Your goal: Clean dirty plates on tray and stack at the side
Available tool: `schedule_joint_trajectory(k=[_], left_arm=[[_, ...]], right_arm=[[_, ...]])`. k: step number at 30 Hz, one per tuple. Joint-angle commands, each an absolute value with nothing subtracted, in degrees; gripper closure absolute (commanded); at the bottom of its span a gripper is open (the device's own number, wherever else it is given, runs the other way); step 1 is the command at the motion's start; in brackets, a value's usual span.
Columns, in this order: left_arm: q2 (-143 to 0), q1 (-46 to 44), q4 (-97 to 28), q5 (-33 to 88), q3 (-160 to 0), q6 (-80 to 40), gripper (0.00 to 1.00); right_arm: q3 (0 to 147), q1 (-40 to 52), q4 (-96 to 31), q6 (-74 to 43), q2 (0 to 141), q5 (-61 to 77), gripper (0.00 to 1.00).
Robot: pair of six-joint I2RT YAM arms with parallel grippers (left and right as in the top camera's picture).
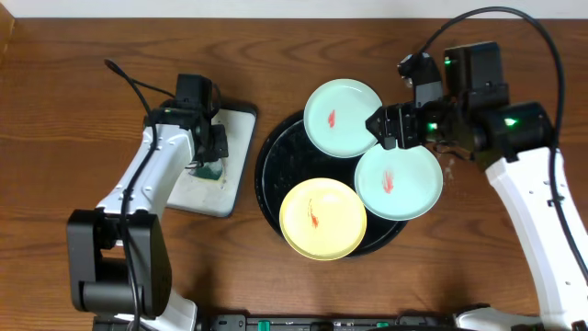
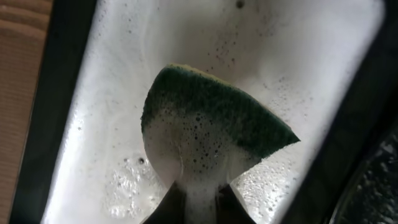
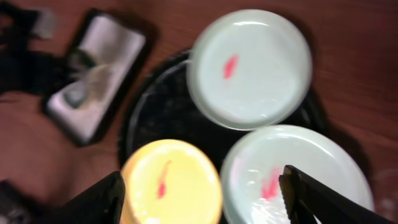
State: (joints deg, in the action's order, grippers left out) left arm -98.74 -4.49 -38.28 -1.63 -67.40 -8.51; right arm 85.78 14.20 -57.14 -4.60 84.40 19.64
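Three plates lie on the black round tray [image 1: 272,161], each with a red smear: a mint one [image 1: 342,117] at the back, a mint one [image 1: 398,181] at the right and a yellow one [image 1: 322,218] in front. My right gripper [image 1: 386,127] hovers open between the two mint plates. In its wrist view the right gripper [image 3: 202,186] spans the yellow plate [image 3: 171,183] and the right mint plate [image 3: 261,162] and holds nothing. My left gripper [image 2: 199,199] is shut on a foamy green sponge [image 2: 211,118], over the soapy white tray [image 2: 112,93].
The white rectangular dark-rimmed tray [image 1: 234,147] sits left of the black tray, with the left gripper [image 1: 209,156] over it. Bare wooden table lies all around. The right mint plate overhangs the black tray's right rim.
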Motion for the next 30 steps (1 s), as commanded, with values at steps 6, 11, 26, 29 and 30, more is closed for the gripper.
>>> schedule_joint_trajectory(k=[6,11,26,29,30], left_arm=[[-103.9,-4.2,-37.2,-2.6,-63.2,-7.5,0.92],[-103.0,-4.3,-38.4,-2.6,-64.9,-7.5,0.93],[-88.6,-4.3,-42.6,-1.9,-69.7,-7.7,0.93],[-87.2,-4.3,-42.7,-1.9,-69.7,-7.7,0.92],[-87.1,-4.3,-42.7,-1.6,-69.7,-7.7,0.92]], right_arm=[[87.0,13.3,-54.0,-4.9,94.9,6.7,0.25],[87.0,12.7,-48.6,-3.8,103.0,6.4,0.31],[87.0,12.7,-37.0,-5.8,117.5,2.2,0.58],[87.0,12.7,-36.6,-7.2,119.1,1.5,0.67],[87.0,12.7,-36.6,-7.3,119.4,1.5,0.71]])
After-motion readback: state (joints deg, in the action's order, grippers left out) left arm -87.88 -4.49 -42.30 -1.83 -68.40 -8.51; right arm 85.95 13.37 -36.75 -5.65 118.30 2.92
